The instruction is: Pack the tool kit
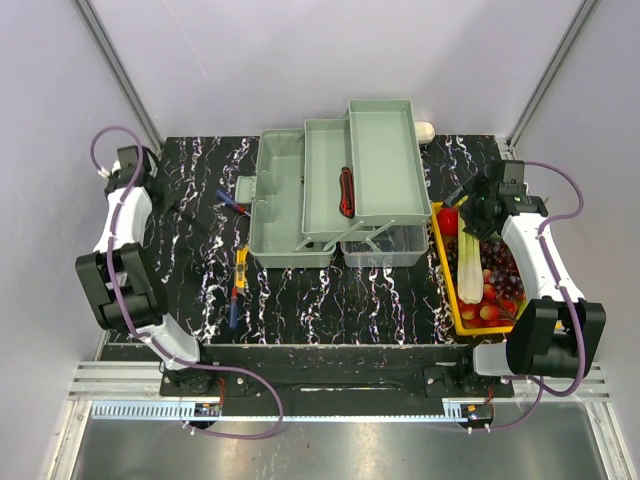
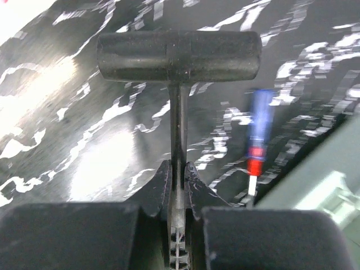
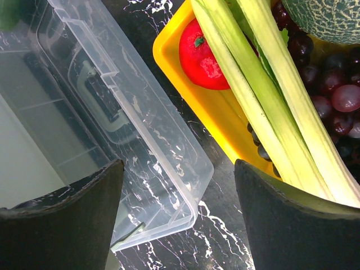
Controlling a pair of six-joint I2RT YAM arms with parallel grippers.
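Note:
The tool kit (image 1: 290, 205) stands open mid-table, its pale green trays (image 1: 385, 160) folded out and its translucent lid (image 1: 385, 245) lying on the right. A red-and-black tool (image 1: 347, 192) lies in one tray. My left gripper (image 2: 178, 174) is at the far left (image 1: 152, 185), shut on the thin shaft of a black T-handle tool (image 2: 178, 56) well above the table. A blue-and-red screwdriver (image 2: 260, 126) lies to its right (image 1: 232, 202). My right gripper (image 3: 179, 169) is open and empty above the gap between the lid (image 3: 140, 112) and the yellow tray (image 3: 214, 112).
A yellow-handled tool (image 1: 241, 268) and a blue one (image 1: 234, 305) lie on the black marbled table in front of the kit. The yellow tray (image 1: 447, 275) at the right holds celery (image 3: 264, 84), a tomato (image 3: 202, 59), grapes (image 3: 337, 95) and a melon (image 3: 332, 17).

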